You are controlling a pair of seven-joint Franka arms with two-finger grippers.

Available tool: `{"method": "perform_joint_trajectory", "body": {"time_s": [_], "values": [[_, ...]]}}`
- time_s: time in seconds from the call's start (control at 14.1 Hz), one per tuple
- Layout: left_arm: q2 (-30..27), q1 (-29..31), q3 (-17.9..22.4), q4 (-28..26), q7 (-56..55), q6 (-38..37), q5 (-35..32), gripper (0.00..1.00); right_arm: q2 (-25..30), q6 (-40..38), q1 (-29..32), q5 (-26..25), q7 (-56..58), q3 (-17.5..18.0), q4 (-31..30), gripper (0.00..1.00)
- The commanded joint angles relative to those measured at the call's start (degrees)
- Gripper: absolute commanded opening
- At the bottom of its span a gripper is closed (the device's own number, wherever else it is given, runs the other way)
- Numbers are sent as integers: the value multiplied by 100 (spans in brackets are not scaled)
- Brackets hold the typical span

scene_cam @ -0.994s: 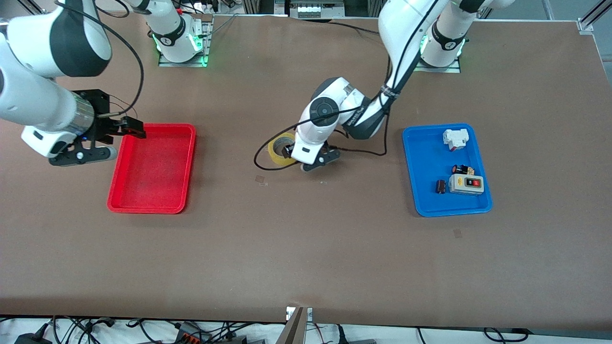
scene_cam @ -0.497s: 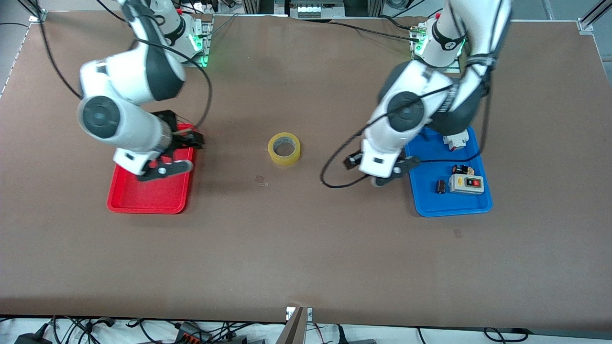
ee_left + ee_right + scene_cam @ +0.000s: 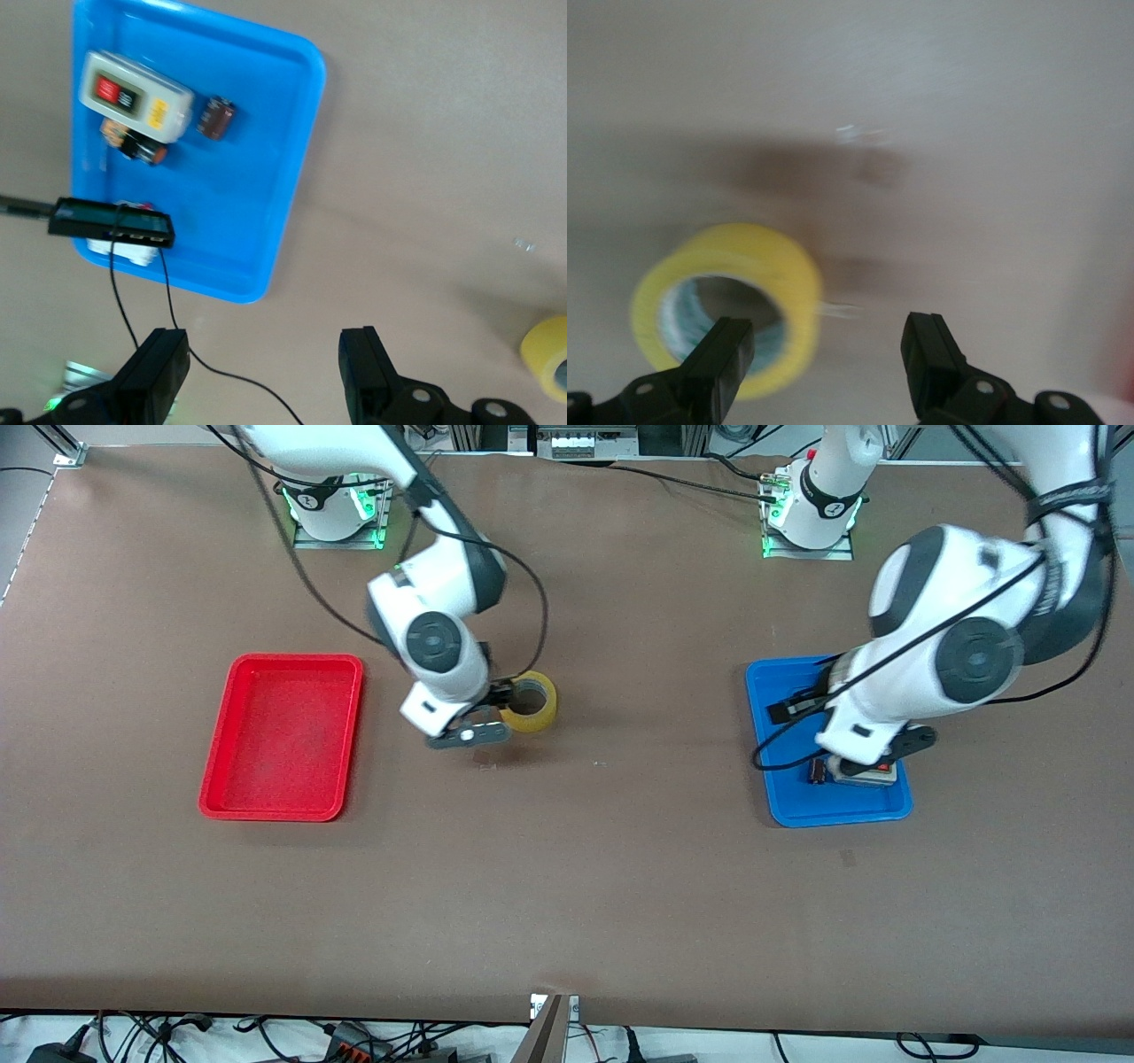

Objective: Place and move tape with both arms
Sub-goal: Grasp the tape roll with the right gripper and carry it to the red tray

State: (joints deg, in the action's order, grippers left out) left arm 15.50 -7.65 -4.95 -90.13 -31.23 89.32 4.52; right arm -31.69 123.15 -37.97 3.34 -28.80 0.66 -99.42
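The tape (image 3: 534,704), a yellow roll with a wide hole, lies flat in the middle of the table. My right gripper (image 3: 501,693) hangs open just over it. In the right wrist view one finger (image 3: 725,352) is over the hole of the tape (image 3: 772,266) and the other is off to its side, so the roll's wall lies between the fingers of the gripper (image 3: 828,363). My left gripper (image 3: 790,709) is open and empty over the blue tray's edge; in its wrist view the gripper (image 3: 266,372) shows over bare table, with the tape (image 3: 549,356) far off.
A blue tray (image 3: 797,802) at the left arm's end holds a white and grey switch box (image 3: 133,96), a small dark cylinder (image 3: 215,118) and other small parts. An empty red tray (image 3: 283,735) sits at the right arm's end. Black cables hang from both arms.
The left arm let the tape stand and swung away to the blue tray. The right arm swept from the red tray to just over the tape. The tape has not moved.
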Motion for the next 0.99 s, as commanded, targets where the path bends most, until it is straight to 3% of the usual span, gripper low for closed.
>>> {"method": "perform_joint_trajectory", "body": {"time_s": [0.0,0.21,0.28,0.43,0.64,0.85,0.92], "values": [[-889,649,-173,-436,1516,-334,-74,100,-214,157,-106,105,-135,-75,72,100],[-1487,1133,-86,-383,3451,-310,-161,100,-311,157,-185,105,-135,-75,63,99],[-1636,1177,-85,-383,4083,-240,-501,100,-329,157,-176,105,-135,-75,63,94],[-1717,1169,-42,-165,4598,-204,-873,100,-329,87,-150,105,-135,-75,63,63],[-1717,1125,73,188,4495,-248,-725,100,-435,52,-176,114,-205,-75,46,27],[-1717,1020,317,188,4371,-248,-646,100,-330,25,-123,114,-266,-75,63,7],[-1708,967,389,188,4362,-300,-567,100,-216,-97,-97,114,-267,-92,89,5]]}}
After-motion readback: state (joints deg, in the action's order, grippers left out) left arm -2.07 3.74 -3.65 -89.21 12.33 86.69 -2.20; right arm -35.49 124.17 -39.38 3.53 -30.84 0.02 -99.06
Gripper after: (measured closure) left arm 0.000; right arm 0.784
